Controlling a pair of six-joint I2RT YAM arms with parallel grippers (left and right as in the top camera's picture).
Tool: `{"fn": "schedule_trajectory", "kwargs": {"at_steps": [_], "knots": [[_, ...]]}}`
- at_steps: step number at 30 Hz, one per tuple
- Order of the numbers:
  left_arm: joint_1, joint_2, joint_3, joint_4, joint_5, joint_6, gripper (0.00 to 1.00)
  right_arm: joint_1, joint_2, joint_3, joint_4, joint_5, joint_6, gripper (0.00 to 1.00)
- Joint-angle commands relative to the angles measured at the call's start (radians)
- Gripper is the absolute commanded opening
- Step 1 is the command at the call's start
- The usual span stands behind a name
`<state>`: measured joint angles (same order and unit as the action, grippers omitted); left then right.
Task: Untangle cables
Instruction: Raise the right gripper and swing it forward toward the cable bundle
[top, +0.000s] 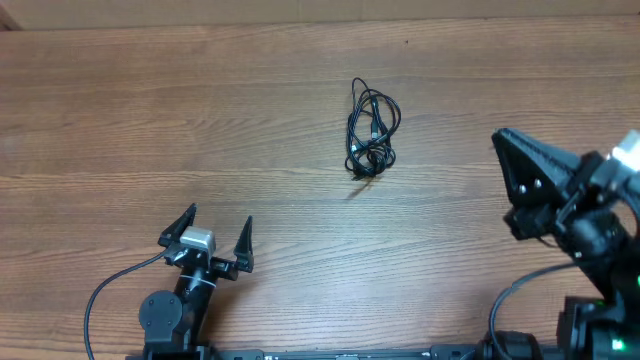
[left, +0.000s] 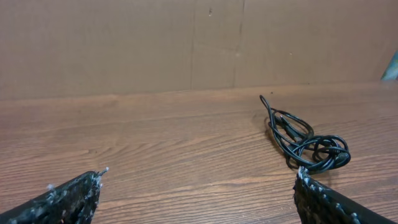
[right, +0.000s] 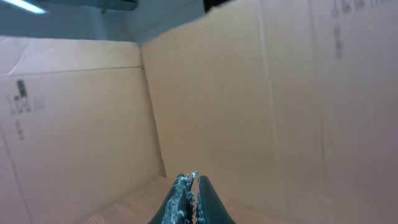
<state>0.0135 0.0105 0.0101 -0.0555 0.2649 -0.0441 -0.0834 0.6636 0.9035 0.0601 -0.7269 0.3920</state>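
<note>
Left claw (top: 220, 214): jaws wide apart, empty, at the worktop's (top: 120, 120) near edge; right claw (top: 500, 140): pinched together on nothing, at the right side; cables (top: 371, 130): one knotted bundle mid-worktop, untouched, so judged the opening step, next calling for a reach to one outer loop.

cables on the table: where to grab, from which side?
Probably the open loop at the far end of the cables, straight down from above: they lie flat on the table, and the near end is a tight clump where no single strand can be picked out. The left gripper is open and faces them.
</note>
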Motion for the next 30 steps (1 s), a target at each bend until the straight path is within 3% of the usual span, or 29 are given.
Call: {"fn": "schedule_trajectory", "kwargs": {"at_steps": [1,6,18,30], "knots": [[0.003,-0.004,-0.005,0.003,-0.006,0.022,0.99,0.004,0.079,0.014,-0.016,0.027,0.111,0.04],[0.003,-0.004,-0.005,0.003,-0.006,0.022,1.0,0.004,0.216,0.014,-0.082,0.017,0.2,0.04],[0.003,-0.004,-0.005,0.003,-0.006,0.022,0.99,0.004,0.53,0.014,-0.247,-0.014,0.199,0.06],[0.003,-0.004,-0.005,0.003,-0.005,0.022,1.0,0.004,0.758,0.014,-0.363,0.136,0.199,0.22]]}}
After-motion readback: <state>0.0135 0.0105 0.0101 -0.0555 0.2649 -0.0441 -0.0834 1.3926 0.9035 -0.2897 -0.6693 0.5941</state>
